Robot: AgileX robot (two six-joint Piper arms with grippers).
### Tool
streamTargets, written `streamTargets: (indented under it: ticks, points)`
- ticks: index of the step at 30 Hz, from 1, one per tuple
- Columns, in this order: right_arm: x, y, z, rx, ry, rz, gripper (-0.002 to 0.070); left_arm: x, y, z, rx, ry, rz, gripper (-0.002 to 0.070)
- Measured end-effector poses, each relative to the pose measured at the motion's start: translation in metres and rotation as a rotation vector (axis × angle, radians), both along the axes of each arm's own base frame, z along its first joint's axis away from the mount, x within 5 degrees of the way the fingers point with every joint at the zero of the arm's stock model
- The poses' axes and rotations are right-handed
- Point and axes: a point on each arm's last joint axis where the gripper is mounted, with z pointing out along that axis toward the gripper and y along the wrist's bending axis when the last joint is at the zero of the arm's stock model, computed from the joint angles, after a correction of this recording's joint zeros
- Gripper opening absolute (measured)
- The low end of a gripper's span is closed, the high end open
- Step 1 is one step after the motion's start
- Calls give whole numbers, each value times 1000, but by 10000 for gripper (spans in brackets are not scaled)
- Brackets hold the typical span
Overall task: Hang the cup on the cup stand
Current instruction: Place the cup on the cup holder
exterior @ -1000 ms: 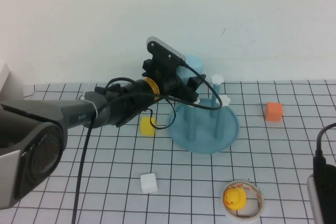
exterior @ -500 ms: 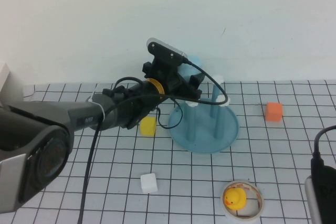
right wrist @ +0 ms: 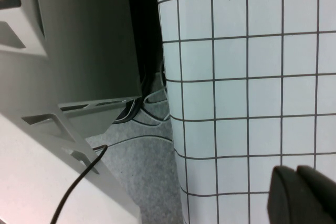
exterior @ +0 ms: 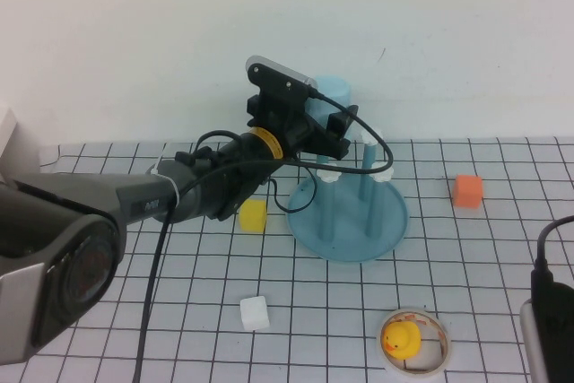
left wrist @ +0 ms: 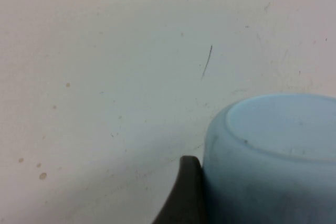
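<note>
The left hand (exterior: 325, 118) is gripping the cup (exterior: 330, 98), its fingers spread wide around the pale blue tumbler, which is turned upside down with its flat base showing on top. Compared with a second ago, the hand is carrying the cup higher, so it is now sitting above the white-capped pegs of the cup stand (exterior: 352, 213) rather than level with them. That probably means it is lining up to lower the cup over a far-left peg. The left arm is reaching in from the near left, wrist tilted upward. The right hand (right wrist: 302, 192) is resting shut at the near right edge of the worktop (exterior: 502, 275), away from the work.
</note>
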Motion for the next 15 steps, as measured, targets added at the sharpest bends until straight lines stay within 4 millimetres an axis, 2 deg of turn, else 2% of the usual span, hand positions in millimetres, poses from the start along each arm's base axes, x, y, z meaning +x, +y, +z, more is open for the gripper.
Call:
streamTargets:
  ticks: [15]
  points:
    - [1,-1,0,-13,-10,-8,-1,0,0,0,-7,-1,0,590]
